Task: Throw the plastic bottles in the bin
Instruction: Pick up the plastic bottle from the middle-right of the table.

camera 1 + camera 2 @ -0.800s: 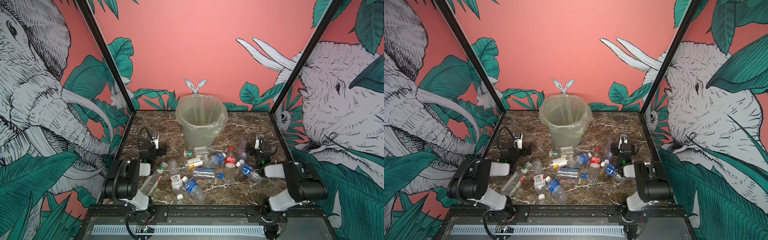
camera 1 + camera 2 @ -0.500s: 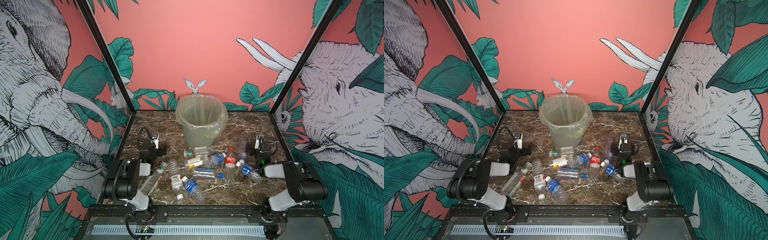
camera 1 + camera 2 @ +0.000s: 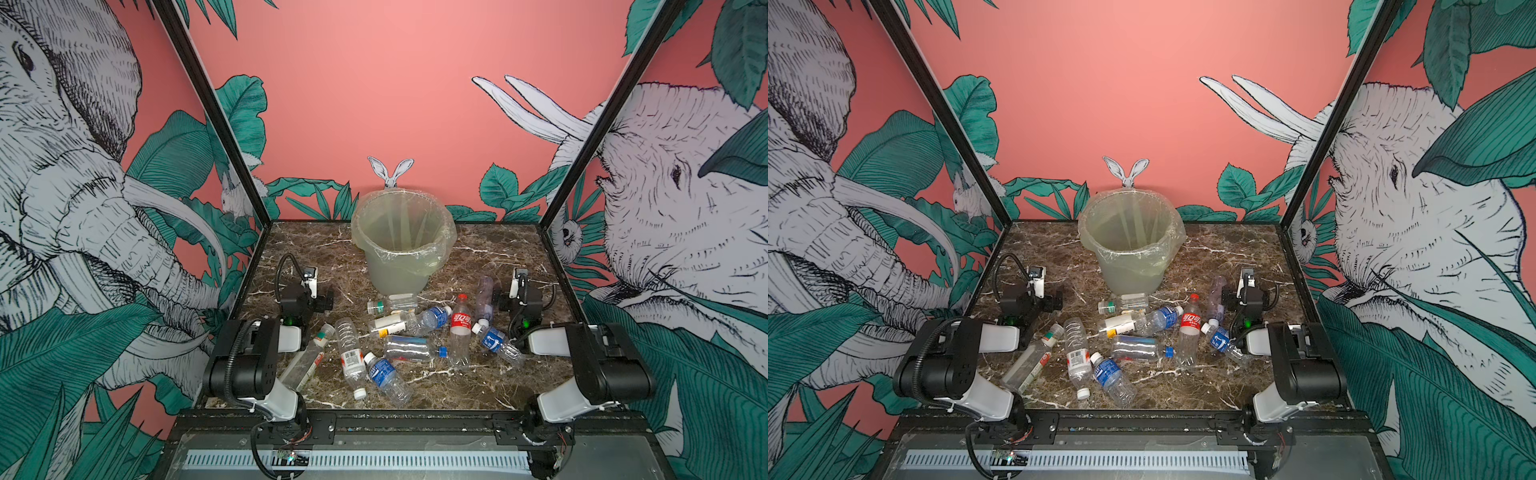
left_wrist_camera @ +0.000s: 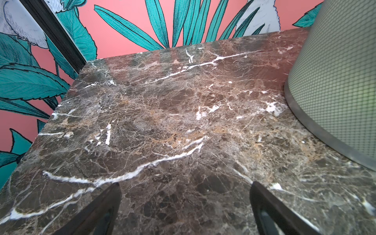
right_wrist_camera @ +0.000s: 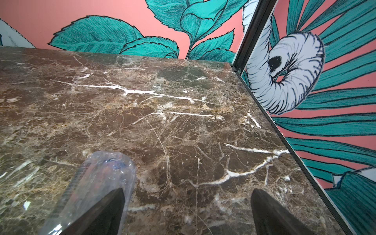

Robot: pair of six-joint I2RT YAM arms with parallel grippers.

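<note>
Progress: You are at the very start, judging by the scene. Nothing shows inside the bin [image 3: 402,232], and every bottle in view lies on the table [image 3: 478,249].
Bin: It stands upright at the far middle of the table, lined with a clear bag, mouth open. In the left wrist view its wall [image 4: 341,81] rises just beside the left arm's reach.
Bottles: You have about a dozen bottles [image 3: 409,332] scattered in front of the bin, between the two arms. A red-labelled one [image 3: 460,328] sits mid-pile, pointing toward the bin. Blue-labelled ones [image 3: 496,343] lie near the front [image 3: 386,376] and near the right arm. A tall clear one [image 3: 305,357] rests close to the left arm. One short bottle [image 3: 392,302] lies just in front of the bin's base.
Left gripper: Your left gripper [image 4: 185,189] is wide open and empty, with only bare table between its fingers [image 4: 105,205].
Right gripper: Your right gripper [image 5: 188,195] is also spread wide, holding nothing. A clear bottle [image 5: 101,183] lies just beside one finger, outside the gap; I cannot tell whether they touch.
Left to do: All of it. You still have every bottle to pick up and drop in.
Likely first pick: That clear bottle beside the right gripper looks closest to hand.
</note>
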